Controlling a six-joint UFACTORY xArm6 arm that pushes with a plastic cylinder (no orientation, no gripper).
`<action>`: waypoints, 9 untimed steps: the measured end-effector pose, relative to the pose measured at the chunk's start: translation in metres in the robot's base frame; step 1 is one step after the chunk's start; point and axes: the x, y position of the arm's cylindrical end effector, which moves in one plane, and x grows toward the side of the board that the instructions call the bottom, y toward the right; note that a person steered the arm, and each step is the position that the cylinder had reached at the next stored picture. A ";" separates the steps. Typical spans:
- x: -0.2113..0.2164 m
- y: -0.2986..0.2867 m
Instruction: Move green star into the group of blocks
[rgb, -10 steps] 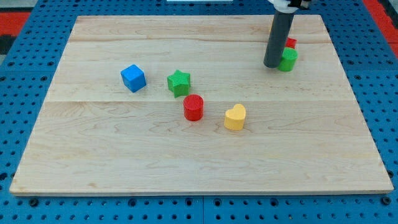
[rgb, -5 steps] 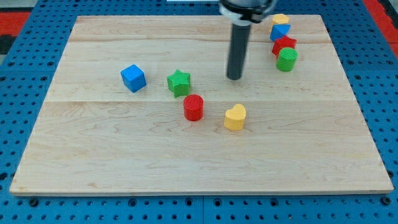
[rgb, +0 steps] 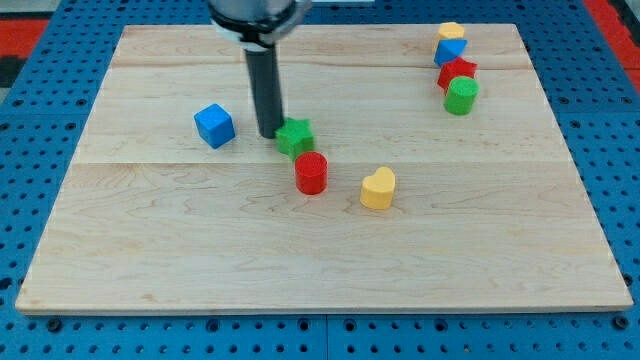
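My tip is sitting on the wooden board right against the view's-left side of the green star, looks like touching; no jaws on this tool, just a bare rod w/ nothing clamped. Star is lying mid-board btwn the blue cube (view's left) and the red cylinder just below-right of it, yellow heart sitting further right. Group is sitting well apart at view's top right: yellow block, blue block, red block, green cylinder, running top to bottom in a tight line.
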 end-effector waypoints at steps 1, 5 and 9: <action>0.020 0.037; 0.012 0.099; 0.003 0.139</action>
